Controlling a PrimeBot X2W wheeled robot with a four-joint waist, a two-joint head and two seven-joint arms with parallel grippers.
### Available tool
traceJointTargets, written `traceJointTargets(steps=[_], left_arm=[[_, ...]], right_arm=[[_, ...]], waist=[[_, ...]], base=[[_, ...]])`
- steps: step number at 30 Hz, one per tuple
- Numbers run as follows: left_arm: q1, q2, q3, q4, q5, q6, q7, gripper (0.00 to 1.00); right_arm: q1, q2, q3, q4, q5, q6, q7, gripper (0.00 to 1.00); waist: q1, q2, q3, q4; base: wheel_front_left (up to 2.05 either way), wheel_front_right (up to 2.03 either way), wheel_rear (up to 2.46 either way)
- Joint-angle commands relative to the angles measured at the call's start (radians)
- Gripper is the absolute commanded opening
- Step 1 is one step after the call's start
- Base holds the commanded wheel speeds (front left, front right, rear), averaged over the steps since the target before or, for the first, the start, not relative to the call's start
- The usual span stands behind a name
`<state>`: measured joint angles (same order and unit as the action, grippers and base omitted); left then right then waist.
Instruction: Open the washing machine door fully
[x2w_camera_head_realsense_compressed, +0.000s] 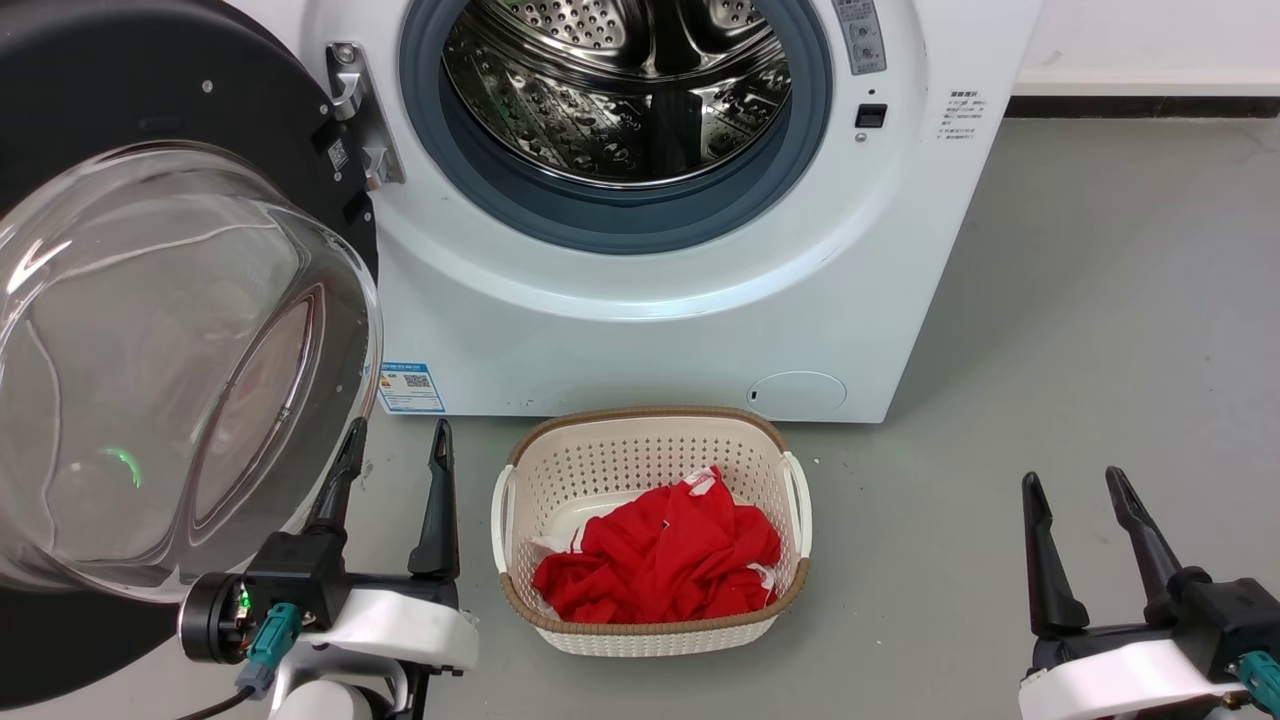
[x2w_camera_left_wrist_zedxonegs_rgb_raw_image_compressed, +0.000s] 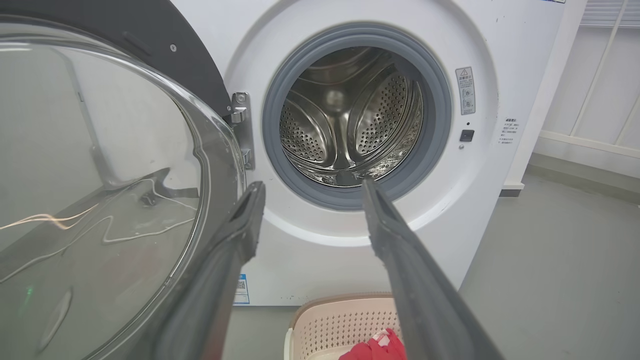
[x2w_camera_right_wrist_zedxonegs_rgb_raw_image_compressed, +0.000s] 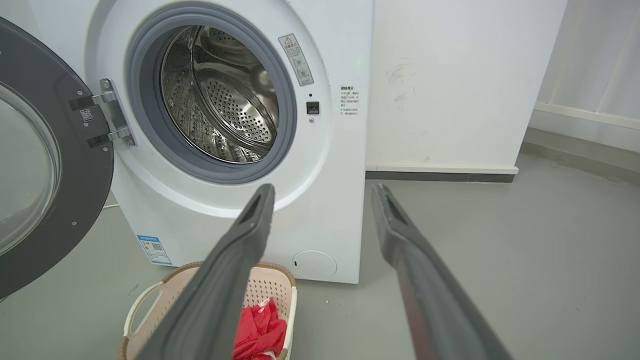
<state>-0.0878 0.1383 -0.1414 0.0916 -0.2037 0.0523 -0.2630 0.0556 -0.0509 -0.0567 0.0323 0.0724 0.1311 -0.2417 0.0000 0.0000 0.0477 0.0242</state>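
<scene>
While the door (x2w_camera_head_realsense_compressed: 170, 360) stood swung wide at frame left, hinged off the washer (x2w_camera_head_realsense_compressed: 650, 330), left hand (x2w_camera_head_realsense_compressed: 398, 432) sat spread, empty, just beside its rim; contact unclear. Right hand (x2w_camera_head_realsense_compressed: 1072, 478) spread too, lower right, well apart. Basket (x2w_camera_head_realsense_compressed: 640, 465) between them.

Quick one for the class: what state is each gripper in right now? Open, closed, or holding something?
Left gripper: open, holding nothing, next to the washing machine door.
Right gripper: open, holding nothing.
</scene>
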Motion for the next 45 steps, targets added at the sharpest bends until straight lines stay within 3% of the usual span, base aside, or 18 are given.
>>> traceJointTargets(steps=[1, 10, 11, 14, 45], left_arm=[[0.004, -0.004, 0.003, 0.002, 0.007, -0.005, -0.002, 1.0], [0.005, -0.008, 0.006, 0.006, 0.014, -0.01, -0.002, 1.0], [0.0, -0.007, 0.006, 0.005, 0.009, -0.008, 0.0, 0.0], [0.012, -0.012, 0.003, 0.029, 0.005, -0.009, 0.001, 0.0], [-0.004, -0.04, 0.099, 0.075, -0.525, -0.075, 0.142, 0.0]], right_arm=[[-0.016, 0.002, -0.001, 0.002, 0.003, -0.001, -0.005, 1.0], [-0.016, 0.002, -0.002, 0.005, 0.006, -0.001, -0.005, 1.0], [0.0, 0.0, -0.001, 0.004, 0.006, 0.0, -0.001, 0.0], [0.013, 0.0, 0.002, 0.027, 0.008, 0.0, 0.002, 0.0], [-0.056, -0.021, 0.008, 0.093, 0.607, 0.0, 0.111, 0.0]], waist=[[0.0, 0.0, -0.001, 0.0], [0.0, 0.0, 0.002, 0.0], [0.0, 0.0, 0.002, 0.0], [0.0, 0.0, 0.003, 0.0], [0.0, 0.0, -0.009, -0.006]], base=[[0.0, 0.0, 0.0], [0.0, 0.0, 0.0], [0.0, 0.0, 0.0], [0.0, 0.0, 0.0], [0.0, 0.0, 0.0]])
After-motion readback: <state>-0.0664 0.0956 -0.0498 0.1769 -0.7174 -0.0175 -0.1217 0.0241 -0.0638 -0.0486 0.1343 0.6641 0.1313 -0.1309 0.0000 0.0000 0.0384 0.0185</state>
